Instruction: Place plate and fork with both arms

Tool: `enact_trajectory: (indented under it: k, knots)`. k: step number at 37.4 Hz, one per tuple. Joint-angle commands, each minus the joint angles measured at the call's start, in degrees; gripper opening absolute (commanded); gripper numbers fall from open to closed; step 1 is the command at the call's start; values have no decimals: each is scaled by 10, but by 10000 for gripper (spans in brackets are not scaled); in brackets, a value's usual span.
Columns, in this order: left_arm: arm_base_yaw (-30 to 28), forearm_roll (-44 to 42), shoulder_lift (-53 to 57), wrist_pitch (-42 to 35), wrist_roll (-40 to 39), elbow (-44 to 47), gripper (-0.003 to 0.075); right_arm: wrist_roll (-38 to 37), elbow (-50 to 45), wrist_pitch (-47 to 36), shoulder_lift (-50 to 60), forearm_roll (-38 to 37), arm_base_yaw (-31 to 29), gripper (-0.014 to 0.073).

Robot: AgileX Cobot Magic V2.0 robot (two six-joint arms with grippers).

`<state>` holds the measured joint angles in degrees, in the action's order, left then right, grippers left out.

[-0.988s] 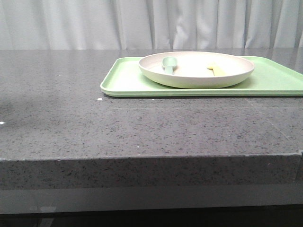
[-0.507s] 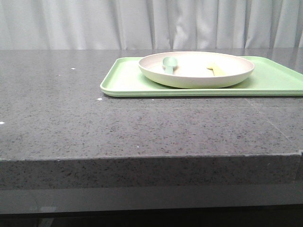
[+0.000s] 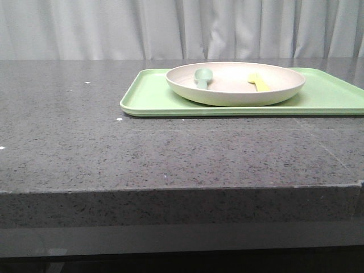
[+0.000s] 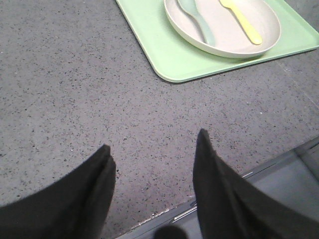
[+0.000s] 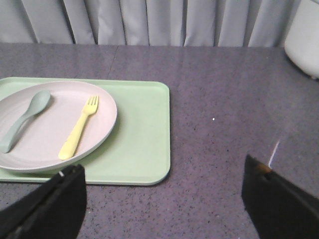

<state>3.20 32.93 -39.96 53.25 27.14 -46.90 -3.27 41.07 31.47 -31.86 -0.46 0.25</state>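
The cream plate (image 3: 235, 94) rests on a light-green tray (image 3: 149, 98) at the back right of the dark stone table. Inside it lie the yellow fork (image 3: 259, 83) on the right and a grey-green spoon (image 3: 202, 77) on the left. Neither gripper shows in the front view. In the left wrist view my left gripper (image 4: 154, 142) is open and empty above the table's front edge, well short of the tray (image 4: 159, 50), plate (image 4: 227, 32) and fork (image 4: 242, 22). My right gripper (image 5: 163, 163) is open and empty, off the tray's (image 5: 144, 134) near corner, with the plate (image 5: 50, 134) and fork (image 5: 79, 127) beyond.
The table's front edge (image 4: 239, 174) runs just under the left fingers. A white rounded object (image 5: 304, 40) stands at the far side of the table in the right wrist view. Grey curtains (image 3: 182, 28) hang behind the table. Bare stone lies left of the tray.
The bright glare inside the plate has dimmed, so the fork shows more clearly. Plate, fork, spoon and tray have not moved.
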Motion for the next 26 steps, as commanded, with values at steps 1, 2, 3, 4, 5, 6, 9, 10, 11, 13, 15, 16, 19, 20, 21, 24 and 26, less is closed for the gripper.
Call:
enact_trajectory:
  k: [1,2,3,4,5,6,9,10,11,13,15,16,19,20,21,24,26]
  knots:
    - [-2,26,1,-35,1,-15,358,6,60,17,-47,11,1,652]
    - [-2,26,1,-35,1,-15,358,6,73,27,-59,13,1,652]
    - [-2,26,1,-35,1,-15,358,7,80,34,-70,17,1,652]
    - [-2,26,1,-35,1,-15,358,8,92,45,-82,19,2,652]
    - [-2,26,1,-35,1,-15,358,11,105,54,-97,21,7,652]
    - [-2,26,1,-35,1,-15,358,16,114,61,-109,24,14,652]
    - [-2,26,1,-35,1,-15,358,33,146,83,-147,35,43,652]
    - [-2,26,1,-35,1,-15,358,38,157,90,-162,35,60,652]
    - [-2,26,1,-35,1,-15,358,38,166,94,-178,35,77,652]
    - [-2,26,1,-35,1,-15,358,38,187,103,-203,35,104,652]
    - [-2,26,1,-35,1,-15,358,38,205,112,-226,35,125,652]
    - [-2,26,1,-35,1,-15,358,38,213,116,-241,35,136,652]
    - [-2,26,1,-35,1,-15,358,37,247,133,-281,35,159,652]
    - [-2,26,1,-35,1,-15,358,33,260,141,-293,34,162,652]
    - [-2,26,1,-35,1,-15,358,33,271,148,-310,34,165,652]
    - [-2,26,1,-35,1,-15,358,14,311,180,-354,33,166,652]
    - [-2,26,1,-35,1,-15,358,-3,341,203,-386,25,166,652]
